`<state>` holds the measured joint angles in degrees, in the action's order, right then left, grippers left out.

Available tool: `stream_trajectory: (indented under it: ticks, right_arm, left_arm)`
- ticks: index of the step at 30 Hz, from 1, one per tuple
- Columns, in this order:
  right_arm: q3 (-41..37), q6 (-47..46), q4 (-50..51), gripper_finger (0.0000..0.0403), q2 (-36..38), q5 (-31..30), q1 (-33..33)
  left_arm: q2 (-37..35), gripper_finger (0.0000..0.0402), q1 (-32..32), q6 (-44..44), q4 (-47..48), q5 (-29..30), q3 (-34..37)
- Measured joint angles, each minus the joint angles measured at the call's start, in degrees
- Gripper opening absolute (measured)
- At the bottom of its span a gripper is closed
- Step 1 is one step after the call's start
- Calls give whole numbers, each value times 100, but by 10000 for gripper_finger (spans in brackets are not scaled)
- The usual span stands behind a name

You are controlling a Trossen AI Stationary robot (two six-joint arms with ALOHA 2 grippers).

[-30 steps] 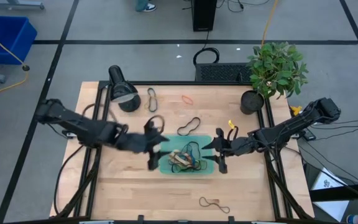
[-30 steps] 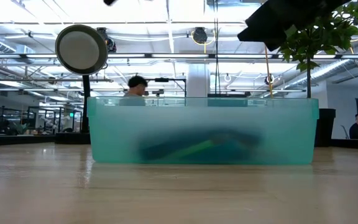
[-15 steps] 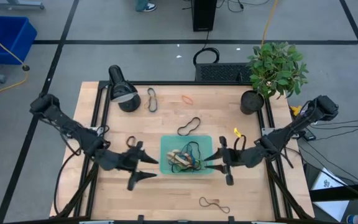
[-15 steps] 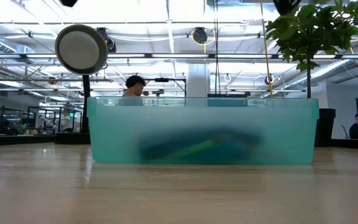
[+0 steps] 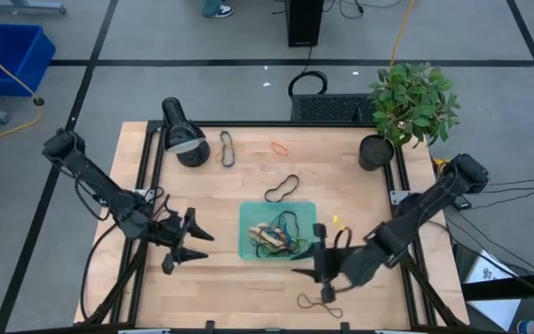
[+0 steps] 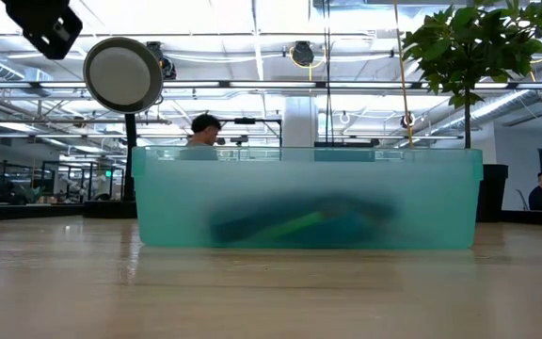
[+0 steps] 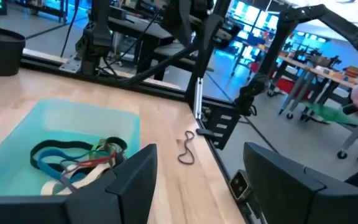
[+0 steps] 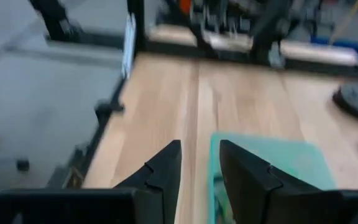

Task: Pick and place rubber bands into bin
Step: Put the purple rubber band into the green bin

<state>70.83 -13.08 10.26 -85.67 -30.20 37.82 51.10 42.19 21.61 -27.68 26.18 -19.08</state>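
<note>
Two grippers are seen over the table [image 5: 202, 297], both clear of the bin. Nearest the front edge, one dark rubber band [image 5: 319, 302] is laid flat on the wood, just beside the R gripper. R gripper [image 5: 312, 269] is held above the table between that band and the bin's front-right corner; its fingers [image 8: 166, 163] are drawn near together w/ a narrow gap, nothing seen held between them. L gripper [image 5: 185, 246] is held to the left of the bin, apart from it; fingers [image 7: 134, 180] are spread wide, nothing gripped.

Bin [image 5: 247, 215], translucent teal, is set mid-table. A tangled pile of rubber bands [image 5: 276, 237] is lying inside it: blue, tan, orange, green and dark loops are made out in the L wrist view [image 7: 73, 158]. In the low view the bin's wall [image 6: 309, 198] fills the middle and the contents are seen only as a dark blur.

Behind the bin, a black band [image 5: 282, 187] is laid on the wood, apart from the bin. Farther back, a dark band [image 5: 226, 148] is placed near the lamp [image 5: 182, 132], and an orange band [image 5: 279, 147] is lying just right of it. At the far right corner a potted plant [image 5: 410, 102] is set. A blue crate [image 5: 7, 57] is seen on the floor well beyond the table.
</note>
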Motion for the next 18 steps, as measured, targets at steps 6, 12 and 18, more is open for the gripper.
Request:
stream_trajectory:
  ticks: [6,12,18]
  right_arm:
    - [1000,-1430,1751,104,-841,264,215]
    - [1059,-3532,2307,99,-1519,1055,620]
    - [1058,-4570,2335,74,-2265,1462,934]
  left_arm:
    - [-103,246,0,-18,46,-68,75]
    - [-101,246,0,-53,259,-72,75]
    - [-99,246,0,-66,413,-75,75]
